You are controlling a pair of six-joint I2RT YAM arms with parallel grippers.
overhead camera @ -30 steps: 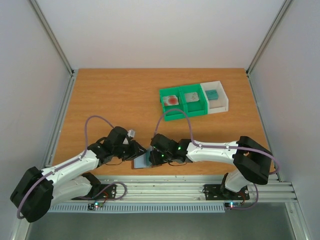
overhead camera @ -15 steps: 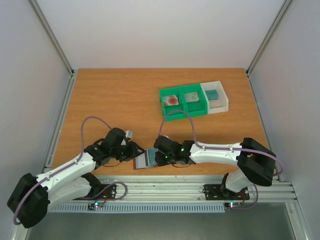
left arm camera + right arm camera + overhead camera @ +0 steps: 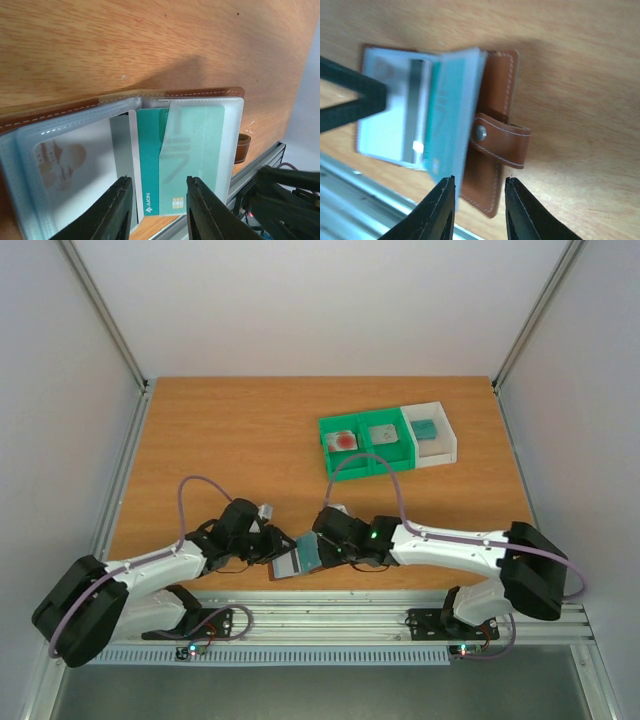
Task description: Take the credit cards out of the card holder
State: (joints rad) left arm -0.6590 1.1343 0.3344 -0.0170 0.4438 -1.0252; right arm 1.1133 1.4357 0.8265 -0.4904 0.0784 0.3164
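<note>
Beneath both grippers spreads the wooden table [image 3: 220, 440], and well beyond the right gripper [image 3: 480, 180], toward the far side, the green tray [image 3: 352, 468] and the white tray [image 3: 435, 457] stand touching side by side. Between the right gripper and the left gripper [image 3: 159, 182], close to both, lies the card holder [image 3: 288, 563], open with its brown cover down and its clear sleeves up. Each gripper has its fingers spread apart and pinches nothing; whether any fingertip touches the sleeves I cannot tell. Straight ahead of the left gripper a sleeved teal card [image 3: 185, 150] shows through the plastic, and the neighbouring leaf holds a pale card [image 3: 62, 162] with a brownish mark. Far from both grippers three more cards lie in the trays: a red-blotted card [image 3: 343, 439] and a grey card [image 3: 384, 434] in the green tray's two compartments, a loose teal card [image 3: 426, 428] in the white one. Just ahead of the right gripper the brown tab [image 3: 506, 141] sticks out from the holder, a metal snap [image 3: 480, 132] on it.
</note>
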